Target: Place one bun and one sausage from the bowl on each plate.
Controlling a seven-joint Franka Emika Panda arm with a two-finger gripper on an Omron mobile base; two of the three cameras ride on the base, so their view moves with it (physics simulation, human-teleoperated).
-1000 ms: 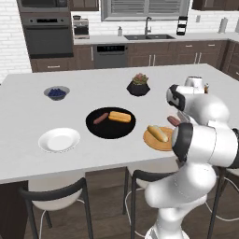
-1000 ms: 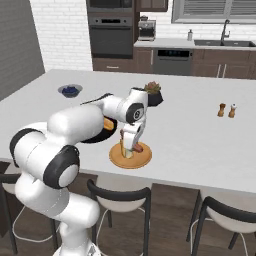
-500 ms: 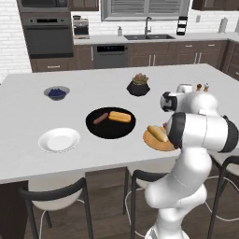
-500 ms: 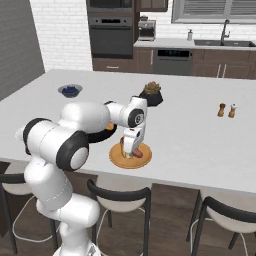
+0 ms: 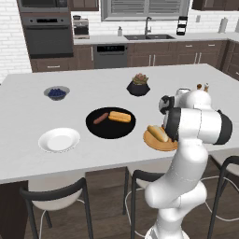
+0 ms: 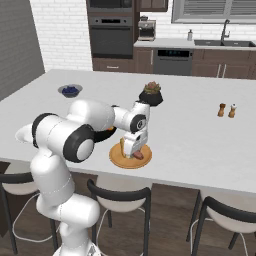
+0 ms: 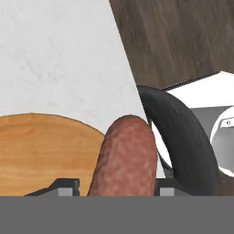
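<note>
The black bowl (image 5: 110, 128) in the middle of the island holds one sausage (image 5: 100, 118) and one bun (image 5: 120, 116). The white plate (image 5: 59, 140) to its left is bare. On the tan plate (image 5: 156, 144) to the right lies a bun (image 5: 158, 133). My gripper (image 6: 134, 151) points down just above the tan plate (image 6: 123, 161), shut on a second sausage (image 6: 138, 154). In the hand view this sausage (image 7: 124, 160) fills the gap between the fingertips (image 7: 65, 185), over the tan plate's (image 7: 41, 151) near edge.
A grey bowl of blueberries (image 5: 57, 93) and a dark plant pot (image 5: 138, 86) stand farther back. Salt and pepper shakers (image 6: 227, 110) are off to the right. Black stools (image 5: 51, 196) line the island's near edge, one right below the hand (image 7: 178, 132).
The hand has come down with the sausage toward the tan plate, and the arm's elbow has folded in closer over the plate.
</note>
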